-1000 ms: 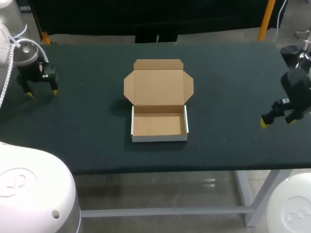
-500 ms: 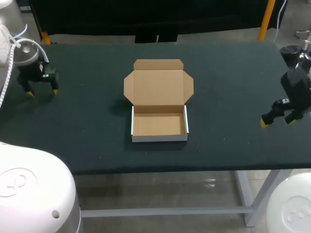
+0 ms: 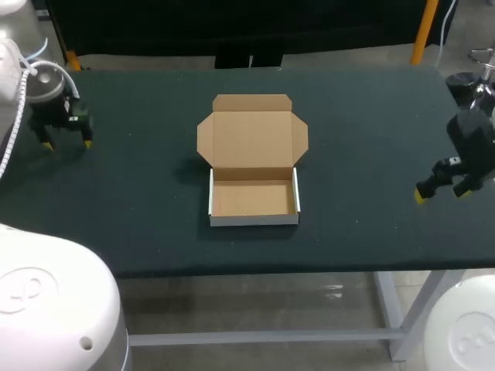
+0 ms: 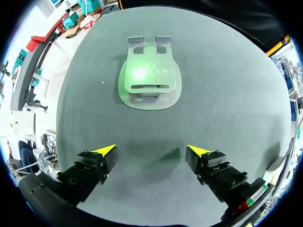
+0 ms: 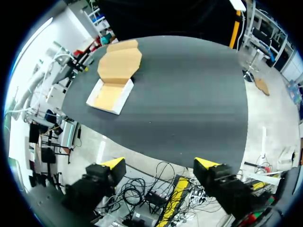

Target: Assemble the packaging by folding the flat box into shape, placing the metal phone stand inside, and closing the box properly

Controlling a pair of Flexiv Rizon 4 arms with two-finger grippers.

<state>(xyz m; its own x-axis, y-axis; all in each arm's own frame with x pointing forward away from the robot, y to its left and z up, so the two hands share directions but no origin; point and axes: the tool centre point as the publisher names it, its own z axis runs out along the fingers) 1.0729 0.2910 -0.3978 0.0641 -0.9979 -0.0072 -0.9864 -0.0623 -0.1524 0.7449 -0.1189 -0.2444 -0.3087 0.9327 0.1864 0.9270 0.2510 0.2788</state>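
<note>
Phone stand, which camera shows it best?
The left wrist view: the metal phone stand lies whole on the table ahead of the left tool. The head and right wrist views show none of it.

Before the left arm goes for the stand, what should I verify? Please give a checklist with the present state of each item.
1. Left gripper open: ok.
2. Stand on the table ahead of the left gripper, nothing on it: ok.
3. Box folded into shape, walls up: ok.
4. Lid open and the box empty: ok.
5. Right gripper open, well apart from the box, near the table's right edge: ok.
6. Path from stand to box free: cannot tell; no view shows both together.
</note>
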